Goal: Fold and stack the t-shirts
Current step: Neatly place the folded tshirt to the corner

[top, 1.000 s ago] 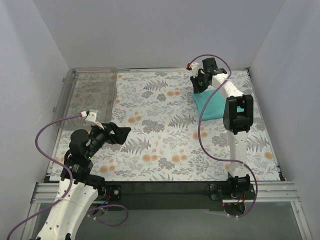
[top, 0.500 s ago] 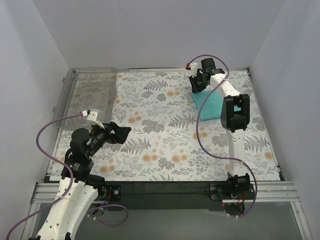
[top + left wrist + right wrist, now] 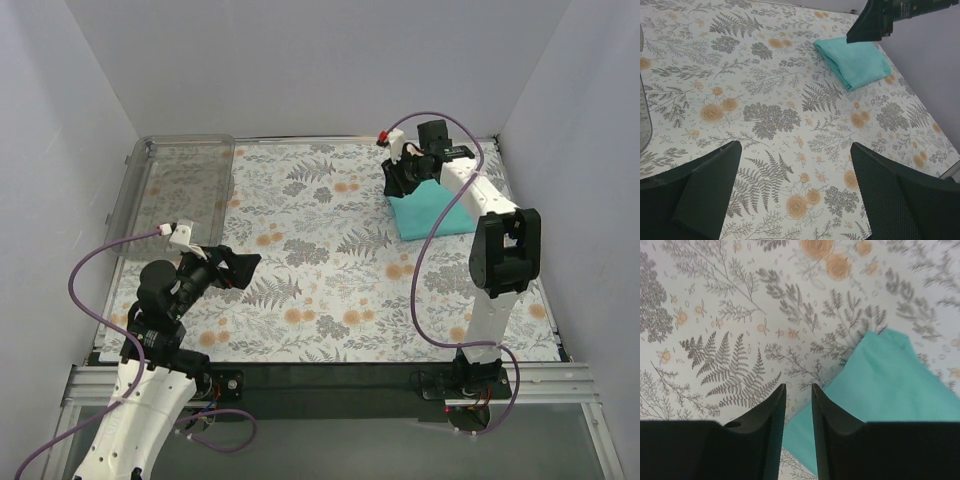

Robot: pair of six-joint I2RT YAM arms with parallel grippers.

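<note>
One folded teal-green t-shirt [image 3: 437,213] lies at the far right of the flowered table. It also shows in the left wrist view [image 3: 856,62] and in the right wrist view [image 3: 890,385]. My right gripper [image 3: 398,181] hovers over the shirt's far-left corner, pointing down. In the right wrist view the right gripper [image 3: 798,386] has only a narrow gap between its jaws, with nothing in it; table and shirt edge show through. My left gripper [image 3: 246,267] is wide open and empty above the near-left table, and the left wrist view [image 3: 795,147] shows only bare cloth between its fingers.
A clear plastic bin [image 3: 180,190] stands at the far left edge. White walls enclose the table on three sides. The right arm's purple cable [image 3: 415,290] loops over the right half of the table.
The right arm's elbow has swung out to the right, uncovering more of the folded shirt. Its gripper stays at the shirt's far-left corner. The left arm has not moved.
</note>
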